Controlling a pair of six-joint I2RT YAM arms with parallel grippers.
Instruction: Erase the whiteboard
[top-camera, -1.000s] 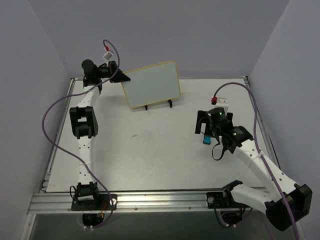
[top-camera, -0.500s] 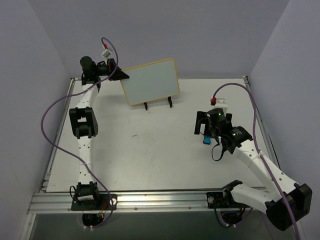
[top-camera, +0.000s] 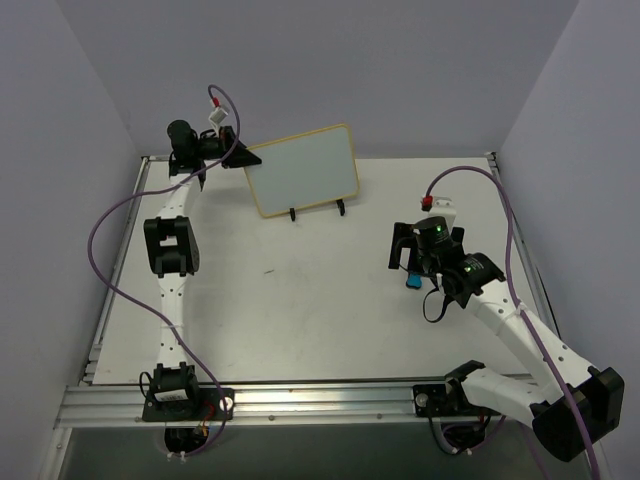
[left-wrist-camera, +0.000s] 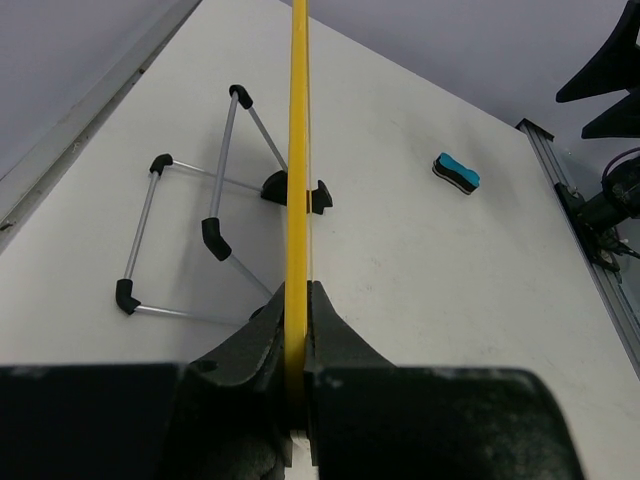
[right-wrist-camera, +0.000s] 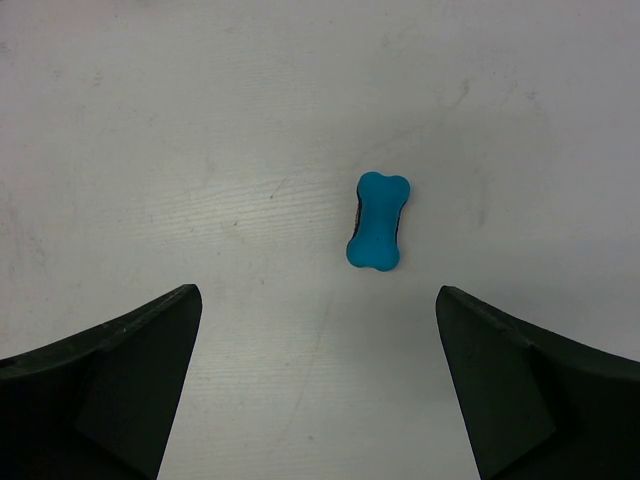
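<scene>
The white left arm (top-camera: 167, 305) and right arm (top-camera: 512, 322) have black joint housings. Thin purple cables (top-camera: 92, 238) loop along each (a red plug (top-camera: 428, 201) tips the right's). Green lights (top-camera: 436, 227) dot its wrist.

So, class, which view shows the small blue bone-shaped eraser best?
Right wrist: the small blue bone-shaped eraser lies whole, seen straight from above, unobstructed. Left wrist shows it small and distant; top external shows only a blue sliver.

Blank tan-framed whiteboard (top-camera: 303, 169) stands tilted at the table's rear.
</scene>
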